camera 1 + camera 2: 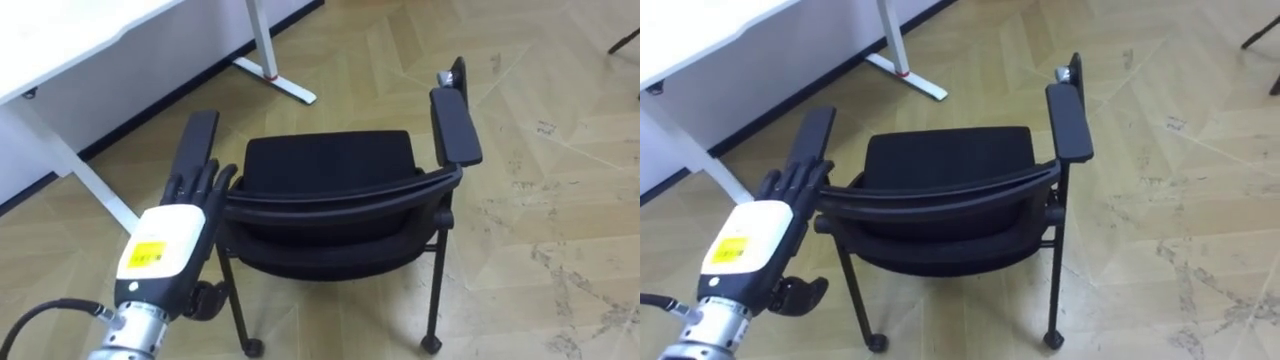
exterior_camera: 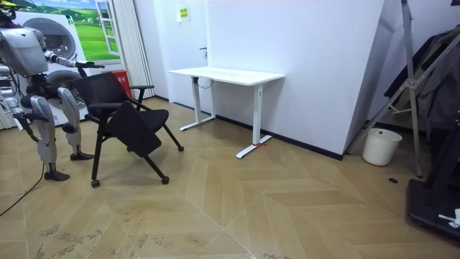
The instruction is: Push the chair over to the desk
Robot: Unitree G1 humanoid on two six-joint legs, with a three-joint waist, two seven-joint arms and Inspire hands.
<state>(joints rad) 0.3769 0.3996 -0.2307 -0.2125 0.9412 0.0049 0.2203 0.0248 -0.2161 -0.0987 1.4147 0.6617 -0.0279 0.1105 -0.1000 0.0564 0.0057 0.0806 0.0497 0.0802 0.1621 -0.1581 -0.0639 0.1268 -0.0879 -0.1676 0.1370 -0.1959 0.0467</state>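
Chair (image 1: 330,160) rolls on casters (image 1: 253,347), looks light and stiff, so we'd push the backrest (image 1: 340,195) top. Left hand (image 1: 165,245) rests flat-fingered on its left end.

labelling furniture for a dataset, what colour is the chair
Black all over. The chair shows best in the left eye view.

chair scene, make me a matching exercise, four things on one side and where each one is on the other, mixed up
1 chair
2 left hand
3 desk
4 bucket

a beyond the chair, on white legs
b on the floor, far at the room view's right
c on the chair's back
d on castors, between robot and desk

Pairs: 1-d, 2-c, 3-a, 4-b
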